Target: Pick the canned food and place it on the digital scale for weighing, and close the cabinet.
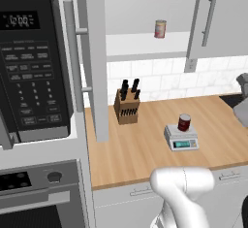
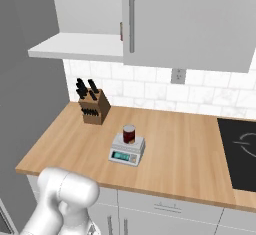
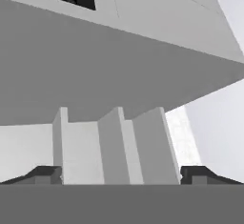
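Kitchen, rendered: wooden bench [image 1: 145, 149] under a white tiled wall.

Left base view. The digital scale [image 1: 181, 138] sits on the bench at 4 o'clock from the knife block [image 1: 127, 106], well apart from it. The canned food [image 1: 184, 122] stands upright on the scale's platform, within its edges. The cabinet [image 1: 213, 18] hangs above; its left door [image 1: 97, 57] stands swung out edge-on toward the camera, the right one is shut. On the white shelf [image 1: 145, 45] inside: one can with a red and yellowish label [image 1: 160, 29], upright, at 12 o'clock from the scale. Black microwave [image 1: 31, 62] at 9 o'clock, oven [image 1: 38, 193] below it.

Right base view. Canned food [image 2: 129, 134] centred on the digital scale [image 2: 127, 149], display facing the bench front. Shelf [image 2: 75, 46] exposed at 11 o'clock; black cooktop [image 2: 240, 149] at 3 o'clock.

Hand view. The gripper [image 3: 121, 174] points at grey panels, apparently a cabinet door from close by, though which door is unclear. Fingertips [image 3: 45, 174] set wide apart, nothing between them: released.

Step, by judgement: weighing placement looks done; closing the cabinet is in hand. Next move calls for pressing the open door's outer face and sweeping it back flush.
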